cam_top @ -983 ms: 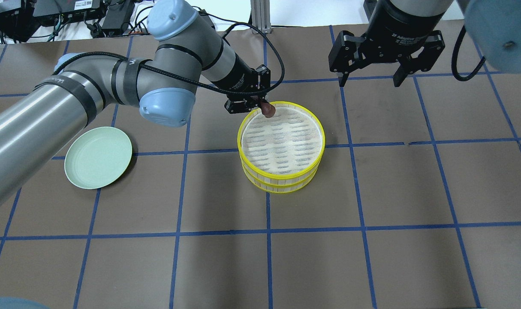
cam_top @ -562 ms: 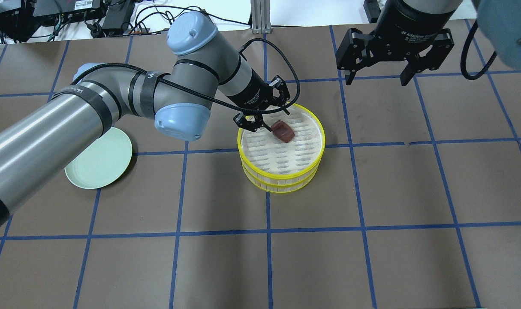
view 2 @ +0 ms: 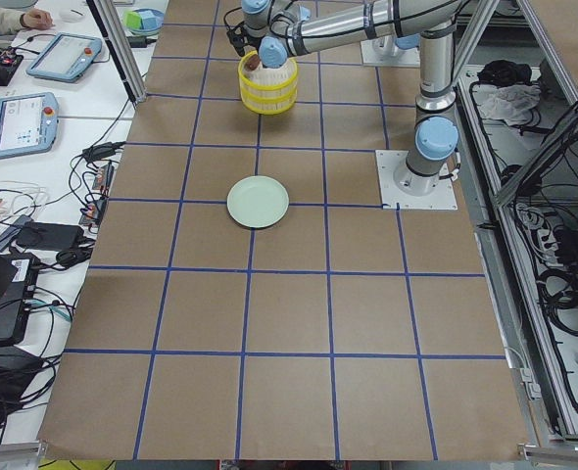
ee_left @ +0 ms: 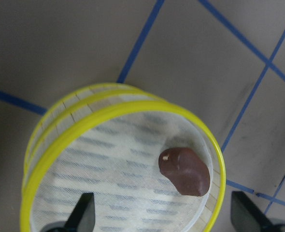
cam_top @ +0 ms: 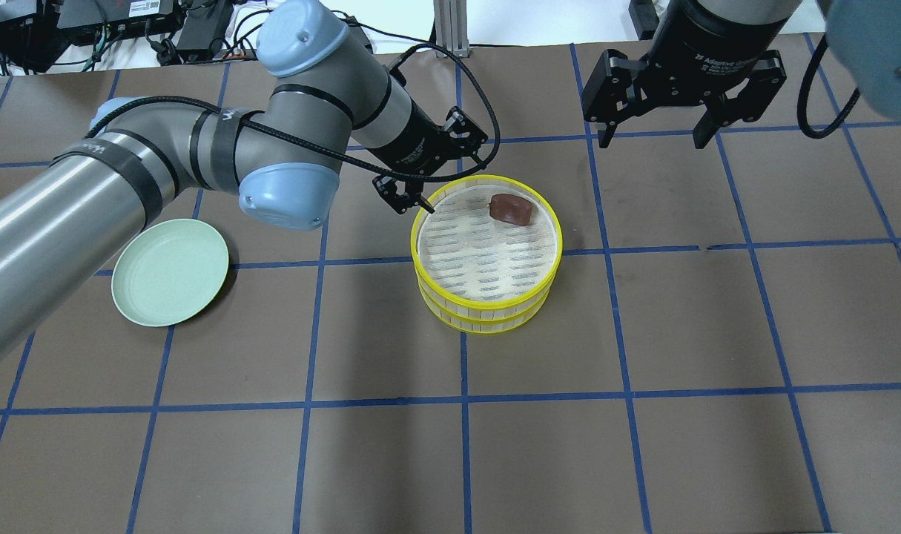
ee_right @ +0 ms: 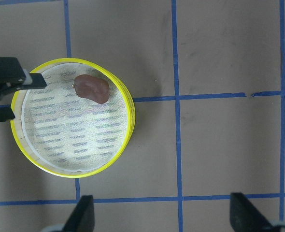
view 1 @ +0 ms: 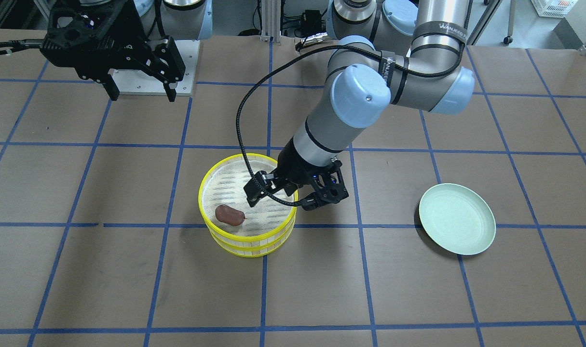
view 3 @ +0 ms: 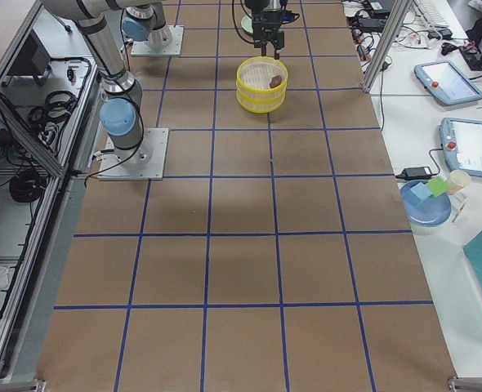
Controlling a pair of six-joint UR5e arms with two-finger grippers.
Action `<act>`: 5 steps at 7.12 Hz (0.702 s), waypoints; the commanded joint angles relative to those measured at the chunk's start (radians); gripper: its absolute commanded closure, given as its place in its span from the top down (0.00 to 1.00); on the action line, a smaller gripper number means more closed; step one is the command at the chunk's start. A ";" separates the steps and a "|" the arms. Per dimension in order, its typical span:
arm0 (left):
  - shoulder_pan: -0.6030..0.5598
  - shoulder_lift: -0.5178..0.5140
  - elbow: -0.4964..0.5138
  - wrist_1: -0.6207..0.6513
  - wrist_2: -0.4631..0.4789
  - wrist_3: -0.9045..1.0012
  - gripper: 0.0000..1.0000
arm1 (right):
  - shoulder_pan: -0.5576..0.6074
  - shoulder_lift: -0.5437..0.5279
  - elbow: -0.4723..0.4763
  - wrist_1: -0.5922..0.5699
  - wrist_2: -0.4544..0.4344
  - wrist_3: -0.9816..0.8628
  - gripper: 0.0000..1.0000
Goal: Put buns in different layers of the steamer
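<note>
Two stacked steamer layers (cam_top: 487, 317), one brown bun (cam_top: 511, 209), one green plate (cam_top: 170, 271), one left gripper (view 1: 281, 202), one right gripper (cam_top: 652, 138).

lower steamer layer (cam_top: 487, 325) interior hidden beneath upper layer (cam_top: 558, 241), right arm (cam_top: 717, 30) cropped overhead

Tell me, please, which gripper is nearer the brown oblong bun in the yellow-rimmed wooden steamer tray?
Left. The left gripper hangs at the tray's rim, beside the bun; the right gripper hovers farther off, beyond the tray.

Background. The brown table (cam_top: 643, 460) before me, gridded in blue tape, lay under even light. Beyond its far edge stood an aluminium post (cam_top: 450, 26) and tangled cables (cam_top: 198, 30). At its end, a white bench (view 2: 69, 103) carried tablets (view 2: 20, 122).
</note>
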 commanded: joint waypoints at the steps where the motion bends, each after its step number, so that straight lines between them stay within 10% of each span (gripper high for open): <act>1: 0.137 0.057 0.051 -0.126 0.064 0.321 1.00 | 0.000 0.000 0.000 -0.001 0.000 0.000 1.00; 5: 0.230 0.231 0.120 -0.476 0.317 0.621 1.00 | 0.002 -0.001 0.002 0.005 0.000 0.000 1.00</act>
